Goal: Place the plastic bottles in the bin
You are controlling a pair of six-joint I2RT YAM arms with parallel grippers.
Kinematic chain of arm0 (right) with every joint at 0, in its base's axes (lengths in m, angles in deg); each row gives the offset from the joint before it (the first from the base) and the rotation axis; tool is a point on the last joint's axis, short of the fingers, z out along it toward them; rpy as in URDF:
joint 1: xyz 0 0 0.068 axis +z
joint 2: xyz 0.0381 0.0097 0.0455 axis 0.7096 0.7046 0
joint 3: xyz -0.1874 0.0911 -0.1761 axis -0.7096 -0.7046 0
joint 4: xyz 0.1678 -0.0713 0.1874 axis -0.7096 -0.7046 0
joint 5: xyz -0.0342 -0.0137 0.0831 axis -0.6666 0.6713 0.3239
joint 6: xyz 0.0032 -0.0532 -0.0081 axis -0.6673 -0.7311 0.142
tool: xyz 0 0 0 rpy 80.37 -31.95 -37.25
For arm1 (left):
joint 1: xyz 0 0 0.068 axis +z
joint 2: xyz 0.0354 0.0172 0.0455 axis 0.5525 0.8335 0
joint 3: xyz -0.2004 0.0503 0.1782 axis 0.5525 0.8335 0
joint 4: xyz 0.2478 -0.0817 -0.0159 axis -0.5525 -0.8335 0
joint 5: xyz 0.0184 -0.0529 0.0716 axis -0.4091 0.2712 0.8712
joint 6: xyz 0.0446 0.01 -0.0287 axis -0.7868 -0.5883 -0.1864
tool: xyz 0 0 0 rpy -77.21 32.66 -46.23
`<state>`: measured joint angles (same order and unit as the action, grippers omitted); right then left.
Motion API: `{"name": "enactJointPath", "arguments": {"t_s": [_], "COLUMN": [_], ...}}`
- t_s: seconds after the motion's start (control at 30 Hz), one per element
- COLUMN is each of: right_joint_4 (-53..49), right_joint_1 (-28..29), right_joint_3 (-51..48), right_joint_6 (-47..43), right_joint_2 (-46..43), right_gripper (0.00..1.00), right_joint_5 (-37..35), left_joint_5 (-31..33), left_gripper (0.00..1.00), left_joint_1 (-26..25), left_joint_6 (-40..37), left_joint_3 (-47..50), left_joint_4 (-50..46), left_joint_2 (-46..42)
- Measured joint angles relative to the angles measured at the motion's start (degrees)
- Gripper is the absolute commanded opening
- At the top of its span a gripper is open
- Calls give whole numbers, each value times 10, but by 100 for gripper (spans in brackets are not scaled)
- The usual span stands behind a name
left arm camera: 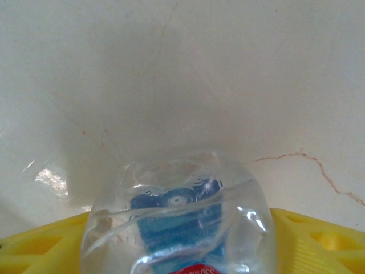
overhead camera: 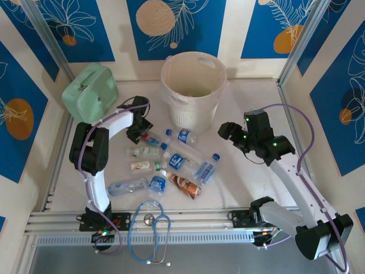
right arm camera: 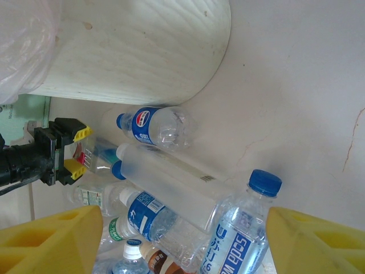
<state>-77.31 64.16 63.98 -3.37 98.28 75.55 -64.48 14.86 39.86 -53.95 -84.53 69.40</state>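
Now | clear bottle (left arm camera: 178, 228) | lying between left hand (right arm camera: 78, 150) fingers (left arm camera: 40, 245) | on table (left arm camera: 228, 85)

a robot lab booth: a pale desk (overhead camera: 251, 182) is boxed in by printed blue wall panels (overhead camera: 54, 23) on aluminium rails (overhead camera: 171, 225). left arm (overhead camera: 100, 148) and right arm (overhead camera: 296, 171) are bolted along its near edge, trailing purple cables (overhead camera: 302, 123).
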Motion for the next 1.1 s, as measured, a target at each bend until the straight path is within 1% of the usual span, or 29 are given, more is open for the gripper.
{"name": "enactJointPath", "arguments": {"t_s": [0.33, 0.53, 0.67, 0.8, 0.97, 1.1], "right_joint_4": [-10, -12, -12, -12, -12, -12], "right_joint_1": [-9, -17, -24, -33, -39, -40], "right_joint_3": [0, 0, 0, 0, 0, 0], "right_joint_6": [0, 0, -1, -3, -5, -5], "right_joint_2": [0, -1, -4, -4, -4, -4], "right_gripper": [76, 76, 76, 76, 75, 75], "right_joint_5": [0, 0, 0, 1, 2, 5], "left_joint_5": [1, 17, 38, 55, 70, 85], "left_gripper": [56, 55, 55, 55, 56, 56], "left_joint_1": [0, 0, 0, 0, 0, 0], "left_joint_6": [-3, -10, -24, -43, -71, -91], "left_joint_3": [-2, -11, -30, -87, -202, -289], "left_joint_4": [0, -11, -32, -56, -70, -72], "left_joint_2": [0, -3, -33, -86, -148, -179]}}
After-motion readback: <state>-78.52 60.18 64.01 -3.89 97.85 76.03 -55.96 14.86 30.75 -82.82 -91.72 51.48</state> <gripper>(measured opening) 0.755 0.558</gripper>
